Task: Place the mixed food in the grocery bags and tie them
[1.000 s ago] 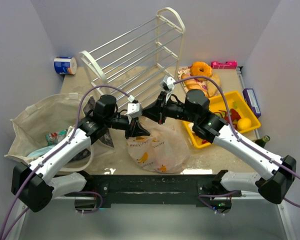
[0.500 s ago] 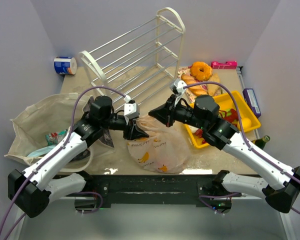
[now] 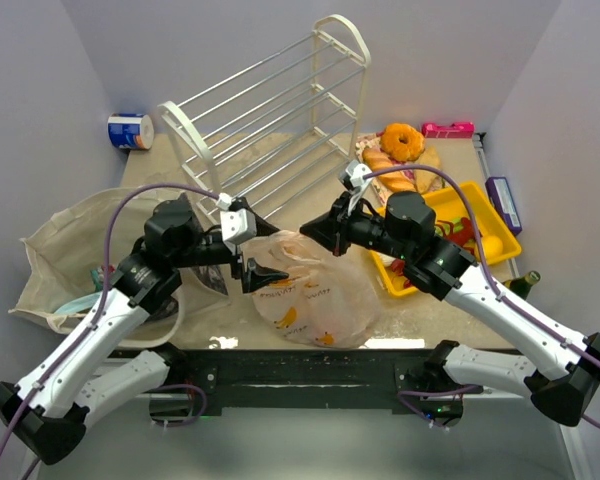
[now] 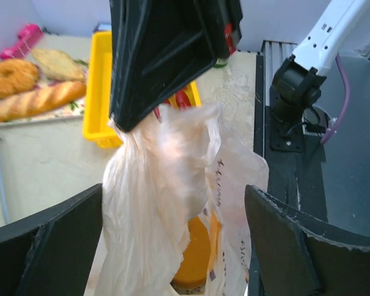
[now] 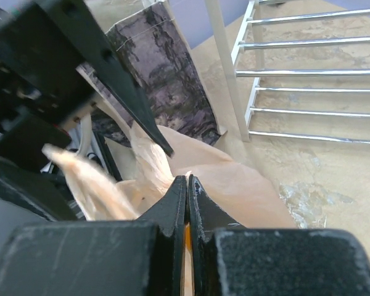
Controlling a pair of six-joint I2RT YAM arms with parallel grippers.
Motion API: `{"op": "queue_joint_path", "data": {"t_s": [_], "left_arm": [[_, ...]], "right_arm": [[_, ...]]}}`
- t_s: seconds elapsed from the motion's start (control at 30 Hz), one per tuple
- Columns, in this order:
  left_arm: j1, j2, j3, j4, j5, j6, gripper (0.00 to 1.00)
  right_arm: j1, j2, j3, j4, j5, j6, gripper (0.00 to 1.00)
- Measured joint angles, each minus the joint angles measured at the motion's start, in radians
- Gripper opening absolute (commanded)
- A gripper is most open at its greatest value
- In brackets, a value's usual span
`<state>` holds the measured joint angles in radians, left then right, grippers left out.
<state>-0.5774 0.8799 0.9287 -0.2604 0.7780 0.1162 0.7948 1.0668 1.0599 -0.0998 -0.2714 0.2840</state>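
Here the thin peach-pink plastic bag (image 3: 315,295) holds orange food (image 4: 194,256) - its gathered top pinched tight by the right gripper (image 3: 308,228) - while the left gripper (image 3: 250,273) gapes wide around it.

so the bag (image 3: 315,295) is see-through peach-pink with dark lettering and yellow-orange fruit prints. tote (image 3: 60,240) is beige, one side a dark grey print. tray (image 4: 100,86) bright yellow, donut (image 3: 402,138) orange, rack (image 5: 225,61) cream-white.

right hand (image 5: 187,182) — pinched on peach bag (image 5: 234,179) | rack (image 5: 227,68) behind
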Motion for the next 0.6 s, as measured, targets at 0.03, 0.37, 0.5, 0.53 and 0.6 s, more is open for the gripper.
{"op": "queue_joint_path", "data": {"t_s": [0.03, 0.37, 0.5, 0.53, 0.6], "left_arm": [[0.0, -0.011, 0.013, 0.0, -0.005, 0.0, 0.98], [0.0, 0.012, 0.081, 0.045, 0.002, -0.027, 0.95], [0.0, 0.063, 0.081, 0.047, -0.003, -0.04, 0.78], [0.0, 0.069, 0.081, 0.051, -0.007, -0.048, 0.74], [0.0, 0.071, 0.081, 0.066, -0.019, -0.063, 0.58]], "right_arm": [[0.0, 0.0, 0.0, -0.003, 0.001, -0.001, 0.0], [0.0, 0.0, 0.0, -0.013, 0.019, -0.005, 0.0], [0.0, 0.0, 0.0, -0.015, 0.021, -0.009, 0.0], [0.0, 0.0, 0.0, -0.016, 0.021, -0.01, 0.0], [0.0, 0.0, 0.0, -0.019, 0.021, -0.014, 0.0]]}}
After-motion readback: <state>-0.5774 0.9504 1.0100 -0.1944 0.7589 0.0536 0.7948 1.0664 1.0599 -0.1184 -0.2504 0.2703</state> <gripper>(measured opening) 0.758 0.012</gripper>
